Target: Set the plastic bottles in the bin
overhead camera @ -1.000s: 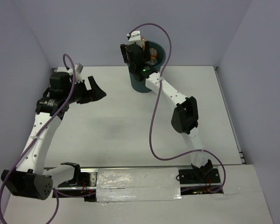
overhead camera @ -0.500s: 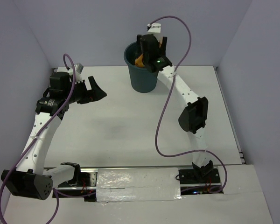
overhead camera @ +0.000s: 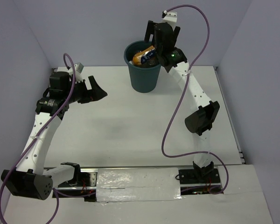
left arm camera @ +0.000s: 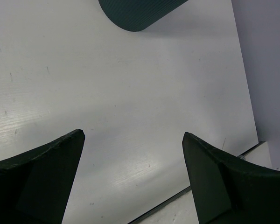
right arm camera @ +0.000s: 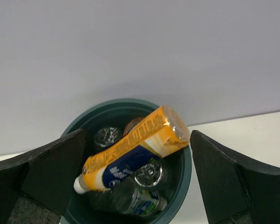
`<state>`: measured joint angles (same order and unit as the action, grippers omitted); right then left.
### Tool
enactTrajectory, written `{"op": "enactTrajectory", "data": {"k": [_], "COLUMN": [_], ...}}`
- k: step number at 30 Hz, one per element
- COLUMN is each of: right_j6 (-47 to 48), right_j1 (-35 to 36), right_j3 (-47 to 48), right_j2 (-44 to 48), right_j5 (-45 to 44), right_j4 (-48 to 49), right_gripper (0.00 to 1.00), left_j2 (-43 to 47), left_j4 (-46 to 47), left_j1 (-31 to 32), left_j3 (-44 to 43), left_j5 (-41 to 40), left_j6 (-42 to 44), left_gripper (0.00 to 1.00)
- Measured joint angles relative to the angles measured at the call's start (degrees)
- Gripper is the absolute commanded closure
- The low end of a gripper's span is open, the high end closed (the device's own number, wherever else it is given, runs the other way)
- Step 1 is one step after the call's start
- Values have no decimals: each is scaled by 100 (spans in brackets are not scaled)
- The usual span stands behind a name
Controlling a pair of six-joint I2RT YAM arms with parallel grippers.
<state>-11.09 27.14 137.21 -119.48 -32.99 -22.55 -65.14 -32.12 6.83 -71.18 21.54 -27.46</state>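
light: bright, even | shadows: soft; bin [right arm camera: 126,101] interior dim | glare: mild sheen on table [left arm camera: 144,116] | focus: sharp

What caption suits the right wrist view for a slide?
Open right claw facing the bin, orange bottle lying atop clear bottles inside.

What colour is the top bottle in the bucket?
Orange bottle, dark blue label; right wrist view shows it best.

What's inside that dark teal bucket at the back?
An orange bottle with a blue label lies slanted on top, clear bottles beneath it, a second orange bottle behind. The floor of the bucket is covered.
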Motion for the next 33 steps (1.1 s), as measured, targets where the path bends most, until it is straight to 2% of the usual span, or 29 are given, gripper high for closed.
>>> {"op": "enactTrajectory", "data": {"k": [8,11,16,23,27,33], "right_j6": [-205,-308,-603,-1108,-1300,-1523], "right_j1": [-2,-28,-219,-494,-494,-494], "right_j3": [4,-282,-1825,-3650,-4706,-5829], "right_j2": [37,354,1954,4374,5309,6155], "right_j5": [448,603,721,35,-188,-216], "right_j4": [-649,-1064,-1801,-2658,-2981,-3348], "right_gripper": [0,0,0,0,0,0], "left_j2": [0,-11,-122,-323,-446,-490], "left_j4": [-4,-70,-184,-232,-319,-498], "left_j1": [0,0,0,0,-2,-2], "left_j3": [-7,-72,-472,-1045,-1342,-1578], "left_j5": [-11,-72,-168,-256,-361,-485], "left_j6": [-2,7,24,31,48,66], "left_gripper": [1,0,1,1,1,1]}}
